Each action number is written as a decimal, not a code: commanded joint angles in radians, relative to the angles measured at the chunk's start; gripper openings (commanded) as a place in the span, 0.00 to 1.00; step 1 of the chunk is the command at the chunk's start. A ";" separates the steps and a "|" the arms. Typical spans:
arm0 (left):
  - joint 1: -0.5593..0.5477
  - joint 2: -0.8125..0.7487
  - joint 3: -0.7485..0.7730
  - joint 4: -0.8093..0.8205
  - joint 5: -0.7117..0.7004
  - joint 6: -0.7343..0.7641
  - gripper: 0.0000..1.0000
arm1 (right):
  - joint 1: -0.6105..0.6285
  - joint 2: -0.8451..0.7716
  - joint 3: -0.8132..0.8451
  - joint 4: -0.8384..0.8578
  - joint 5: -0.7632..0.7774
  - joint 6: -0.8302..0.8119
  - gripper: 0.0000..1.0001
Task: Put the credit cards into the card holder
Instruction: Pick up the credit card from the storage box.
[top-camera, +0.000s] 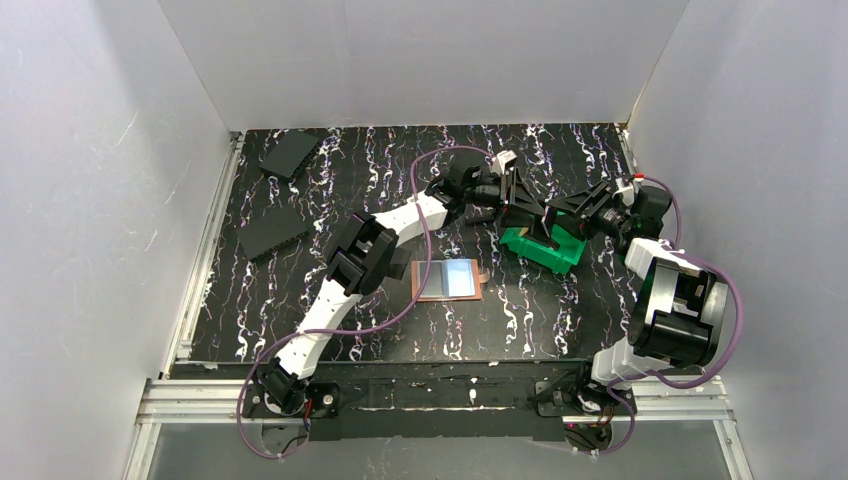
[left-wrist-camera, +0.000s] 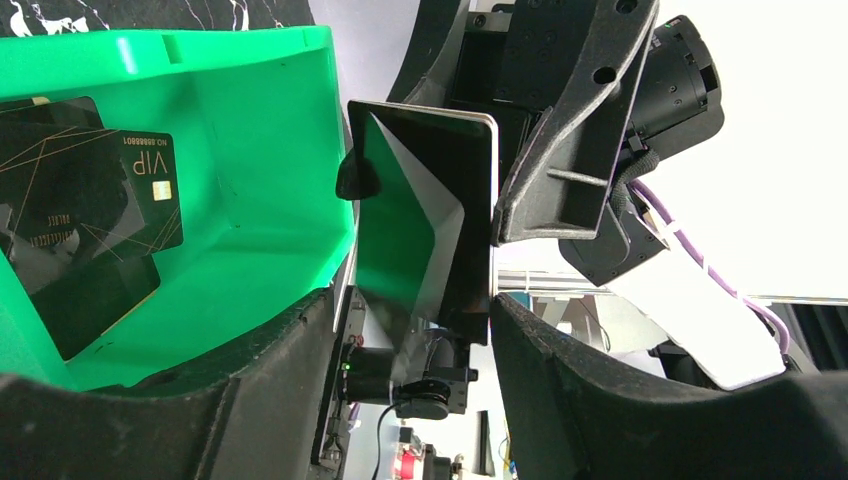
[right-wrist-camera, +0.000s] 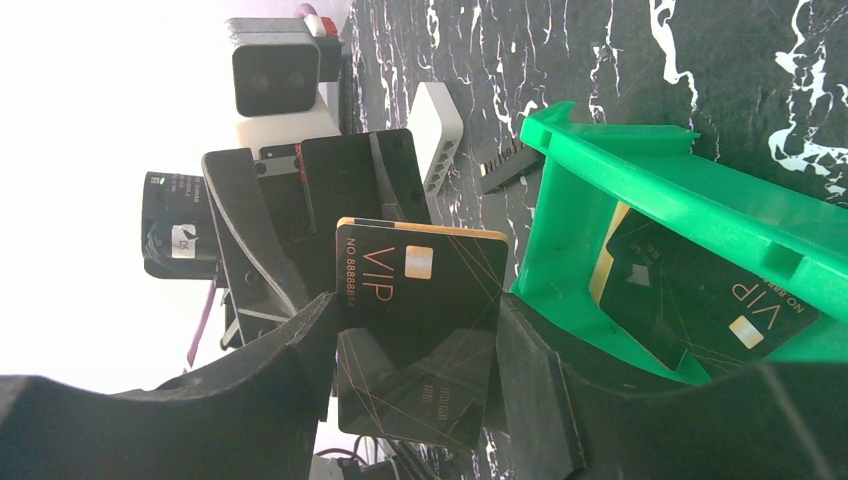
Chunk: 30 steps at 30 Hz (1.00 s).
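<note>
A black VIP credit card (right-wrist-camera: 420, 330) stands upright between the fingers of my right gripper (right-wrist-camera: 415, 345), which is shut on its two long edges. My left gripper (left-wrist-camera: 415, 330) faces it from the other side, its fingers against the same card (left-wrist-camera: 425, 220). Both grippers (top-camera: 540, 210) meet just above the green bin (top-camera: 545, 252). More black credit cards (left-wrist-camera: 90, 200) lie inside the bin (right-wrist-camera: 620, 220). The orange-brown card holder (top-camera: 448, 279) lies open on the table to the left of the bin, its grey and light-blue panels up.
A white rounded box (top-camera: 503, 160) sits behind the grippers. Two flat black pads (top-camera: 290, 153) (top-camera: 272, 232) lie at the far left of the marbled black table. White walls close in on three sides.
</note>
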 joint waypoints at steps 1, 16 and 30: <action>-0.001 -0.015 0.012 0.016 0.023 0.007 0.54 | -0.006 -0.025 0.011 0.064 -0.025 0.018 0.01; 0.009 0.015 0.033 0.015 -0.002 -0.010 0.43 | -0.006 -0.012 -0.011 0.115 -0.020 0.057 0.01; 0.010 0.071 0.093 -0.019 -0.048 -0.025 0.30 | -0.004 0.029 0.000 0.035 0.014 -0.027 0.01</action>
